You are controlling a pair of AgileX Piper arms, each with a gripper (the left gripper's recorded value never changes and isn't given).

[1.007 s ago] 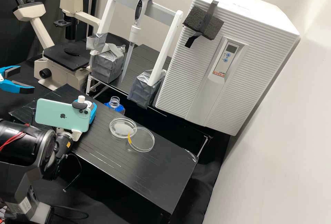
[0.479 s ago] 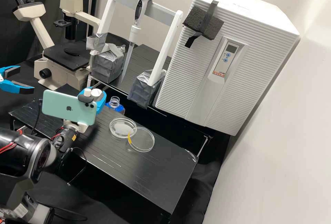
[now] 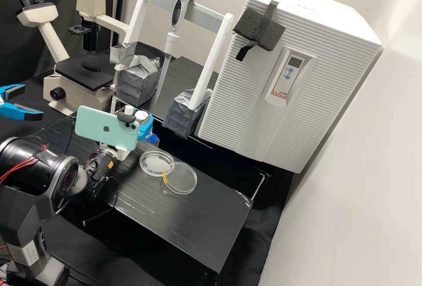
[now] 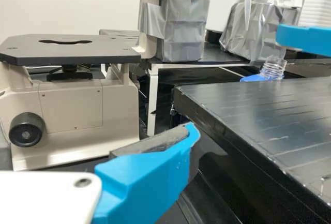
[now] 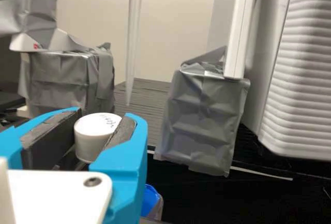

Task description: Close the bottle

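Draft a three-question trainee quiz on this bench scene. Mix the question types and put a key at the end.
1. True or false: the bottle stands uncapped.
2. Fill the gap: the left gripper is ____ and holds nothing.
3. Pick one. The white cap is:
A. screwed onto the bottle
B. clamped in the right gripper
C. held in the left gripper

Key: 1 true; 2 open; 3 B.
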